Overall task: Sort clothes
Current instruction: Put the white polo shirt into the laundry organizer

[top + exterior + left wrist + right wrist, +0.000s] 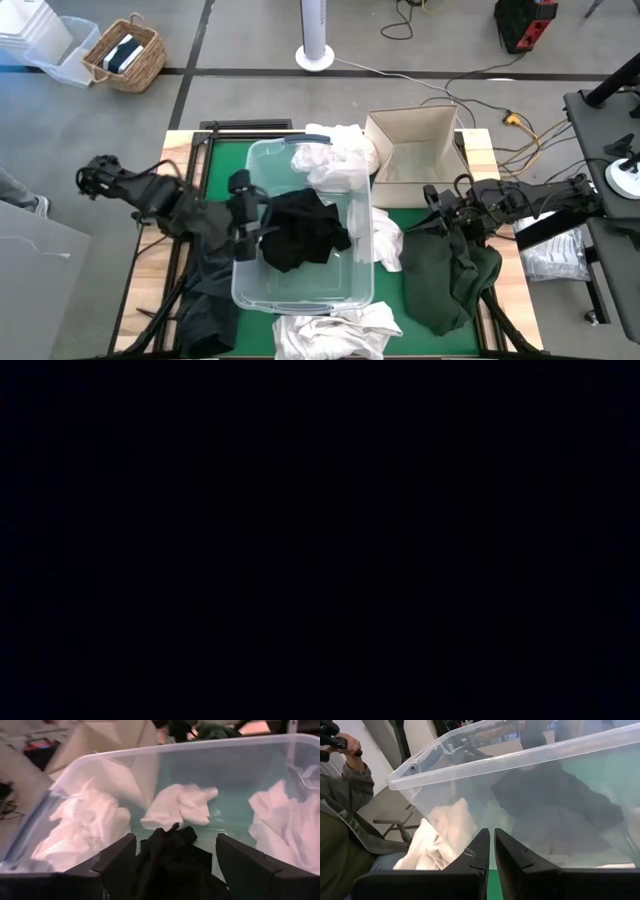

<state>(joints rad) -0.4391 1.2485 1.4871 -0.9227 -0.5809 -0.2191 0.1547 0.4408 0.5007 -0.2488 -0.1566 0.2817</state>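
A black garment point(300, 232) lies crumpled in the middle of the clear plastic tub point(252, 290), with white garments point(335, 160) heaped outside the tub's far end. More clothes lie outside the tub: a dark green garment point(452, 280) on the counter point(225, 160) to its right, white cloth point(335, 335) at its near end, and dark cloth point(205, 310) to its left. Darks and whites lie around the tub, so I judge the sorting far from done (a beige cardboard box point(415, 150) stands beside the tub, seemingly empty).

My left gripper point(175, 852) hangs over the tub's left edge, its fingers point(117, 857) spread wide on either side of the black garment, not clamping it. My right gripper point(491, 850) rests over the green garment, fingers point(475, 852) pressed together; whether they pinch any cloth, I cannot tell.
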